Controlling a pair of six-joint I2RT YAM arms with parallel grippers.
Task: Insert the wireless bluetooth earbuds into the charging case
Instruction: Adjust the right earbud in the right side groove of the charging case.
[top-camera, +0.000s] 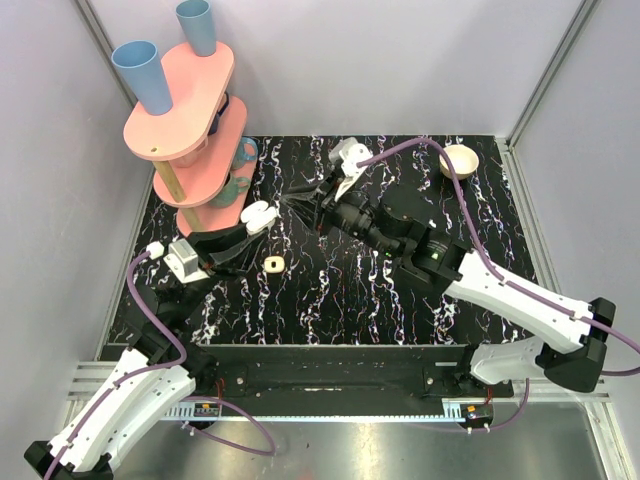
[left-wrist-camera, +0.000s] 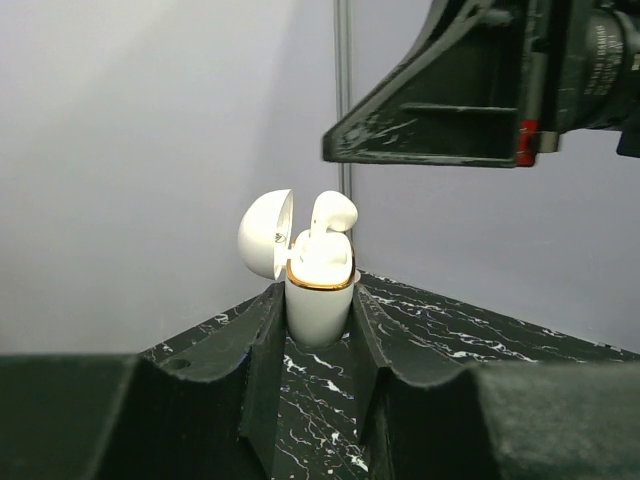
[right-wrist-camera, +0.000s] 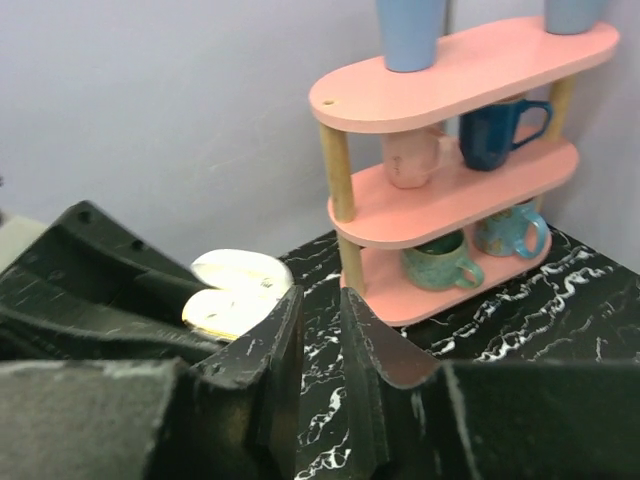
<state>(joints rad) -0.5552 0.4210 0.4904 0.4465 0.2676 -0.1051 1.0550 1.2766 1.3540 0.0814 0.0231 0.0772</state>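
Observation:
My left gripper (left-wrist-camera: 317, 300) is shut on the white charging case (left-wrist-camera: 318, 305), which has a gold rim and stands upright with its lid (left-wrist-camera: 264, 234) swung open to the left. One white earbud (left-wrist-camera: 333, 212) sticks up out of the case's opening, with more white showing in the opening below it. My right gripper (right-wrist-camera: 320, 308) is just beside the case (right-wrist-camera: 232, 292), its jaws a narrow gap apart with nothing between them. In the left wrist view its fingers (left-wrist-camera: 440, 110) hang above and to the right of the earbud. From above, the case (top-camera: 258, 215) lies between both grippers.
A pink tiered rack (top-camera: 190, 120) with blue cups and mugs stands at the back left, close behind the case. A small cream rounded-square piece (top-camera: 272, 263) lies on the black marbled table (top-camera: 340, 310). A cream bowl (top-camera: 459, 160) sits at the back right.

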